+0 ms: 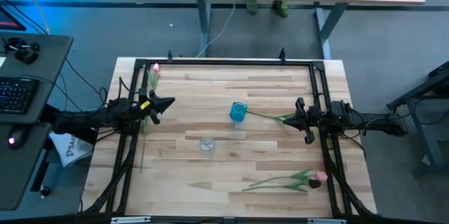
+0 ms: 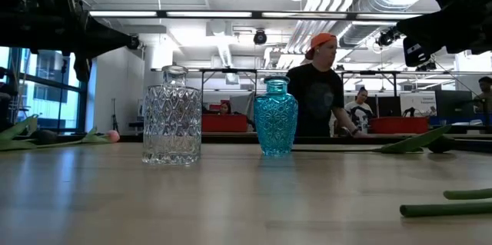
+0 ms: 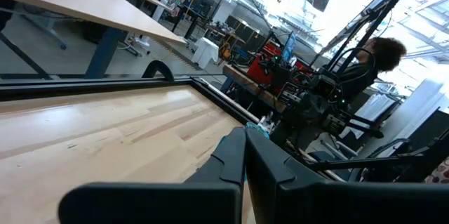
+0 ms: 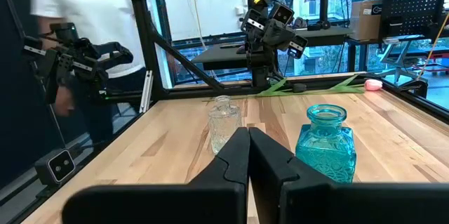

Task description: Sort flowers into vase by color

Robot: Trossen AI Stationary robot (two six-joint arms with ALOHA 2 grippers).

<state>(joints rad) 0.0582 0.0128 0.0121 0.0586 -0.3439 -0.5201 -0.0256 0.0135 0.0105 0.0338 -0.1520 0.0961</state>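
Pink tulips lay at opposite ends of the desk [image 1: 231,154]: one [image 1: 153,69] at the far left corner beside the left arm, the other [image 1: 317,177] near the front right edge, stem pointing left. A dark tulip [image 1: 280,117] lay between the blue vase [image 1: 238,112] and the right pincer [image 1: 300,119]. The clear vase [image 1: 206,143] stood just in front of the blue one, apart from it. The left pincer [image 1: 167,102] hovered at the left edge. Both pincers were clenched on nothing. A person [image 2: 319,87] stood behind the desk.
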